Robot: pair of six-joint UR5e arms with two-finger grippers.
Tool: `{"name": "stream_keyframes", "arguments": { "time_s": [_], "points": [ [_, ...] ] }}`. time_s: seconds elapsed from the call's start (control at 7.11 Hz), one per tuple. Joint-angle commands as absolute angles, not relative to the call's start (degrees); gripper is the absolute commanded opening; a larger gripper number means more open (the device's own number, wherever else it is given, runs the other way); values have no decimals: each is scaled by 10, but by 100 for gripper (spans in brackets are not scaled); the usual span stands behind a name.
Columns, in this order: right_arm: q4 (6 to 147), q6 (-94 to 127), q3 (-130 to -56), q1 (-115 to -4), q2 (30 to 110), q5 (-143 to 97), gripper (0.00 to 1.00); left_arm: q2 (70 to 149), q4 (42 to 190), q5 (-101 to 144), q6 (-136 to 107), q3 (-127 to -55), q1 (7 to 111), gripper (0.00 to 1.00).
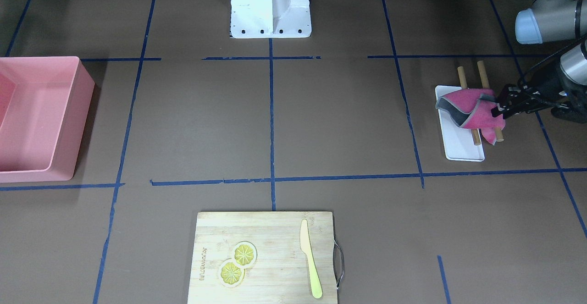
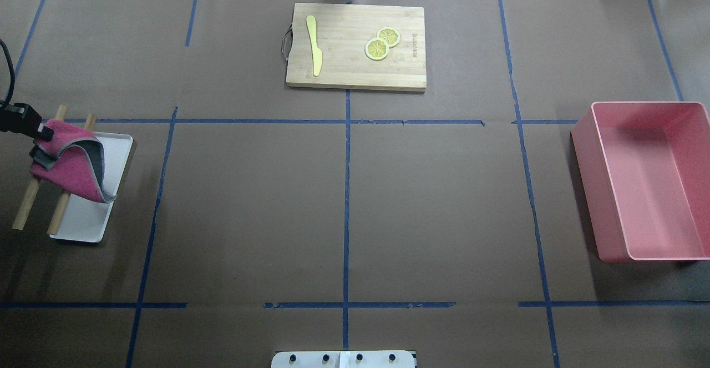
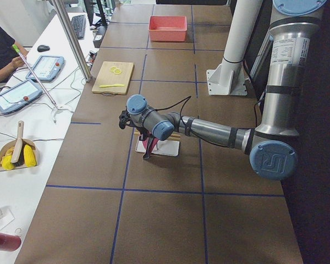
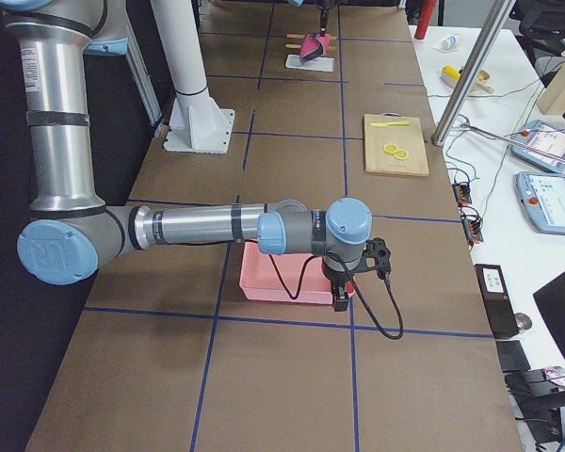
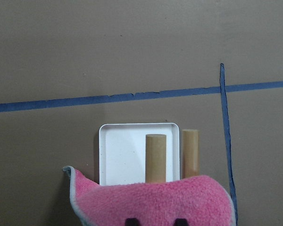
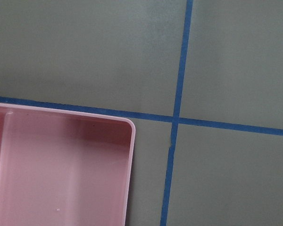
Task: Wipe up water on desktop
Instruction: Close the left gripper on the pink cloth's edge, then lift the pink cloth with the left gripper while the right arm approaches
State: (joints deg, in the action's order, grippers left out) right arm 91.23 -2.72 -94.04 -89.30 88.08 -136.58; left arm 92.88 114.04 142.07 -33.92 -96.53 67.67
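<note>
The desktop [image 2: 432,201] is dark brown with blue tape lines; I see no water on it. My left gripper [image 2: 41,135] is closing on a pink cloth with a grey hem [image 2: 72,168] that still lies draped over two wooden rods by a white tray [image 2: 83,223]. In the front-facing view the gripper [image 1: 497,109] closes on the cloth [image 1: 472,107] at its right edge. In the left wrist view the cloth [image 5: 155,202] fills the bottom. My right gripper [image 4: 342,297] hangs by the pink bin [image 4: 282,282]; I cannot tell if it is open or shut.
A pink bin [image 2: 638,179] stands at the right of the overhead view. A wooden cutting board [image 2: 355,46] with a yellow knife [image 2: 315,46] and two lemon slices [image 2: 381,43] lies at the far middle. The robot's white base [image 1: 270,6] stands at the near edge.
</note>
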Motion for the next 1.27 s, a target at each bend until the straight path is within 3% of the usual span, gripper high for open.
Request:
{"name": "stream_keyframes", "arguments": {
  "time_s": [0.0, 0.42, 0.84, 1.13],
  "points": [
    [912, -27, -940, -893, 881, -1366, 100, 930, 1133, 1423, -339, -966, 677, 2],
    [881, -26, -940, -893, 887, -1363, 100, 933, 1103, 1440, -338, -987, 692, 0],
    [838, -21, -928, -873, 882, -1366, 100, 940, 898, 1485, -336, -1135, 742, 0],
    [825, -20, -933, -861, 865, -1367, 100, 998, 779, 1483, -337, -1197, 758, 0]
  ]
}}
